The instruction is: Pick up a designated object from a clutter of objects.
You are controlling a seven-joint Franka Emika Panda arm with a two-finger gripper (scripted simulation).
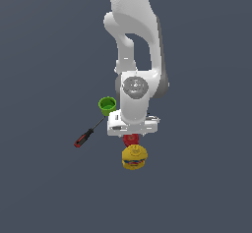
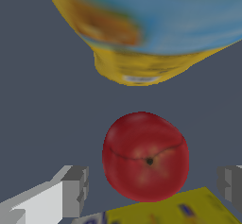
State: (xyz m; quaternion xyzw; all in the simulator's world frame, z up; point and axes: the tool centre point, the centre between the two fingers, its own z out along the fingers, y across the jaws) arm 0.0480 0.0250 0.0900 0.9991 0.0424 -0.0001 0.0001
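Observation:
The designated object, a glossy red apple (image 2: 145,157) with a stem dimple, lies between my two fingers in the wrist view. My gripper (image 2: 153,187) is open, with one finger (image 2: 75,190) on either side of the apple and a gap to each. In the exterior view the hand (image 1: 133,124) hangs low over the clutter, and a good part of the apple (image 1: 130,139) shows beneath it. The yellow burger toy (image 1: 134,158) sits right beside the apple.
A green cup (image 1: 107,105) stands at the exterior view's left of the hand. A red-handled screwdriver (image 1: 87,134) lies further left. In the wrist view a yellow and blue object looms close, and a yellow carton corner (image 2: 165,211) shows next to the apple.

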